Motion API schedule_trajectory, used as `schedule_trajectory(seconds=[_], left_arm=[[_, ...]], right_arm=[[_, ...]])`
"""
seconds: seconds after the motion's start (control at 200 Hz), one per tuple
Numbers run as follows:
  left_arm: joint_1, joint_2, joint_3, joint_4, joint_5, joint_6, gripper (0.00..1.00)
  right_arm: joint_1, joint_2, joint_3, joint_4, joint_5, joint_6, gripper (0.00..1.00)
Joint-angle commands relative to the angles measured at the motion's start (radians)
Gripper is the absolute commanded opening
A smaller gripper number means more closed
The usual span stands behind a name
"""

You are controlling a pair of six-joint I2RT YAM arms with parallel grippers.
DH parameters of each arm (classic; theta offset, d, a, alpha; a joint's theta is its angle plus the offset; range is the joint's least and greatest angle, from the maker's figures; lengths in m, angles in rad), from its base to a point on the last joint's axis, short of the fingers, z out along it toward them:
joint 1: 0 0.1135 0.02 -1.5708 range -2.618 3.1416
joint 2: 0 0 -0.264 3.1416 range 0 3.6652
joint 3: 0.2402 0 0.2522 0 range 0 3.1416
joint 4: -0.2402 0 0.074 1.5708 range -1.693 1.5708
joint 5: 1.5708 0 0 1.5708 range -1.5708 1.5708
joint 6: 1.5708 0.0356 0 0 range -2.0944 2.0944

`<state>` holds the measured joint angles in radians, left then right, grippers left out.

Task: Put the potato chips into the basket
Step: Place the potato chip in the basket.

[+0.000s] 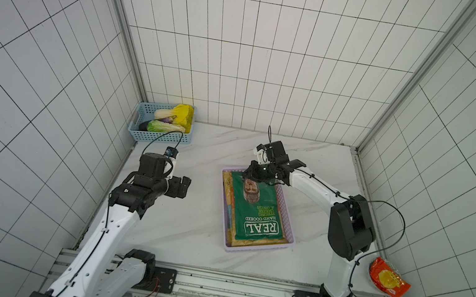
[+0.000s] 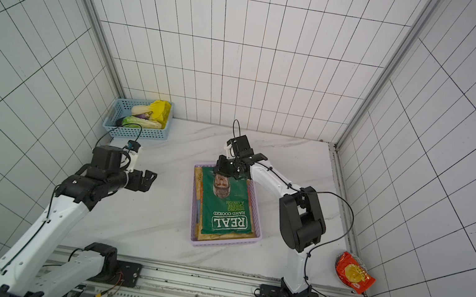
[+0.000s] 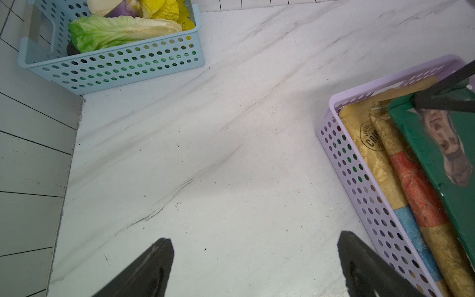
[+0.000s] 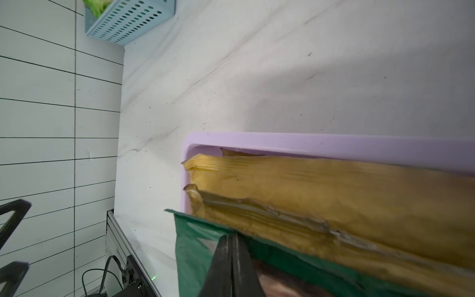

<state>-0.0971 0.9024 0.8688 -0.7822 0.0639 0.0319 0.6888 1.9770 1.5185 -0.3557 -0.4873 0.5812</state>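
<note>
Right gripper (image 4: pixel 232 241) jaws together on REAL bag (image 1: pixel 258 215) top edge, centre frame; pinch unclear. I'd tuck bag flat inside basket (image 1: pixel 259 248). Left gripper (image 3: pixel 254 237) wide, idle.

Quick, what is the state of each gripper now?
Left gripper: open, empty.
Right gripper: shut, tips at the green bag; a grip cannot be told.

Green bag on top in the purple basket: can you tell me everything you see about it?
The green bag is a flat, shiny, dark green chip packet with white "REAL" lettering and a man's face. It lies flat atop yellow bags inside the purple basket, almost covering them. The robot's closed right hand touches its far edge; whether it pinches the bag is unclear.
</note>
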Motion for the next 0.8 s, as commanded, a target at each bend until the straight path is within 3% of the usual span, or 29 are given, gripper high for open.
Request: schedule_trajectory(seconds=[0.0,0.245,0.525,0.7,0.8], left_arm=[[0.002,-0.015,-0.006,0.019,-0.004,0.006,0.98],[0.002,-0.019,-0.007,0.018,-0.004,0.006,0.98],[0.002,-0.017,-0.007,0.019,-0.007,0.005,0.98],[0.004,-0.02,-0.001,0.024,-0.025,0.003,0.98],[0.004,-0.014,0.004,0.033,-0.026,0.016,0.98]], right_arm=[[0.024,0.051,0.092,0.004,-0.017,0.002,0.08],[0.064,0.123,0.138,-0.128,0.142,-0.061,0.08],[0.085,0.027,0.235,-0.222,0.211,-0.118,0.16],[0.079,-0.065,0.336,-0.316,0.233,-0.22,0.31],[0.055,-0.155,0.313,-0.317,0.23,-0.244,0.41]])
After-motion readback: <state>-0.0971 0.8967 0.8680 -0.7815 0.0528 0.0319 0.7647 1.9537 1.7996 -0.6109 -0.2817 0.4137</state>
